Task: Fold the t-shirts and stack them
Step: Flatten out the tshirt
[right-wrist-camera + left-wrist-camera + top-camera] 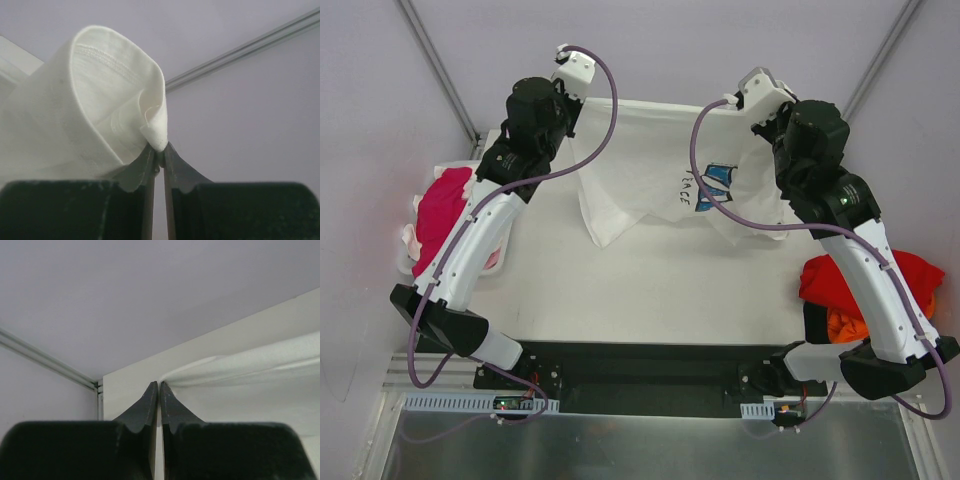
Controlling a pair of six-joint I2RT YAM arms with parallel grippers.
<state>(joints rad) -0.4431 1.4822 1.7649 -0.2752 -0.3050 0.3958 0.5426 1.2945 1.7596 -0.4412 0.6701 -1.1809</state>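
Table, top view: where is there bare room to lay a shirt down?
Free: the near-middle of the table, between the left arm and the right arm, in front of the white t-shirt. Crowded: the far middle under that shirt, the pink pile at the left edge, the red and orange pile at the right edge.

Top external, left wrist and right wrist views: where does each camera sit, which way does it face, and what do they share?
Top external: above and behind the bases, looking down on the table, left arm, right arm and the white PEACE t-shirt held between them.
Left wrist: on the left arm, facing the table's far-left corner; closed left fingers meet the shirt's edge.
Right wrist: on the right arm, facing the back wall; right fingers pinch a hemmed fold.
Shared: all three show that shirt.
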